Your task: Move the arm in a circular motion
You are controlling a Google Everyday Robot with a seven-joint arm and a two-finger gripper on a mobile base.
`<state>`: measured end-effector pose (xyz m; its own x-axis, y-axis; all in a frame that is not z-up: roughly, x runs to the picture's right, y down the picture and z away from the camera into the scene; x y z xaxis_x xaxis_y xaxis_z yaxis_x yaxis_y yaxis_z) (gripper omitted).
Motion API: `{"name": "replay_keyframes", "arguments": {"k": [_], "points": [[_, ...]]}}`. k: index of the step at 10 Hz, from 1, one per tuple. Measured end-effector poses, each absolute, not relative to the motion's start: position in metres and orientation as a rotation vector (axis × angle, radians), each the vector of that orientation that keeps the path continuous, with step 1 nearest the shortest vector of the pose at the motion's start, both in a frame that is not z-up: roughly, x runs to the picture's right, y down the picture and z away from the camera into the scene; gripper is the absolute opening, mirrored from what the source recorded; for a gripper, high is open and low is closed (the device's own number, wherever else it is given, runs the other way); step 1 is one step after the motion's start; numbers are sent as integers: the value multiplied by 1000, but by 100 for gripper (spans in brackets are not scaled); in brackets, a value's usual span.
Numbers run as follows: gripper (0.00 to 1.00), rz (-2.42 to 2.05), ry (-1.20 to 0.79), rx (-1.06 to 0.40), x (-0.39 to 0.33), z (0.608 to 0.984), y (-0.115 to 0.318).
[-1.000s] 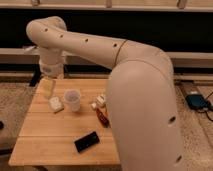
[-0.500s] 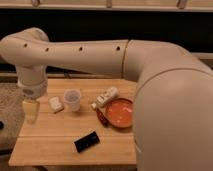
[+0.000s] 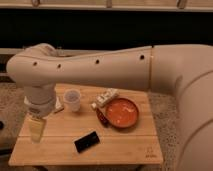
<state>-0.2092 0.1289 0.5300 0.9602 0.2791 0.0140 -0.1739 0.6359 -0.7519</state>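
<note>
The arm (image 3: 110,66) is thick and cream-white with small dark holes. It reaches from the right edge across the view to an elbow at the left, then turns down. Its pale yellowish gripper (image 3: 36,129) hangs over the left end of the wooden table (image 3: 125,145), pointing downward, close above the tabletop.
On the table stand a translucent cup (image 3: 72,99), an orange-red bowl (image 3: 121,113), a white packet (image 3: 106,97), a small red item (image 3: 101,117) and a black phone-like slab (image 3: 86,141). Speckled floor lies around the table, with a dark wall band behind.
The arm has swung toward the camera, the gripper moving level along the table's left end. More of the bowl and table now shows.
</note>
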Motion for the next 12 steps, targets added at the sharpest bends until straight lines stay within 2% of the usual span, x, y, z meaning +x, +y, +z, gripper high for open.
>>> {"name": "replay_keyframes", "arguments": {"k": [7, 12], "points": [[80, 689, 52, -807, -12, 580, 106], [80, 905, 151, -772, 73, 632, 64]]}}
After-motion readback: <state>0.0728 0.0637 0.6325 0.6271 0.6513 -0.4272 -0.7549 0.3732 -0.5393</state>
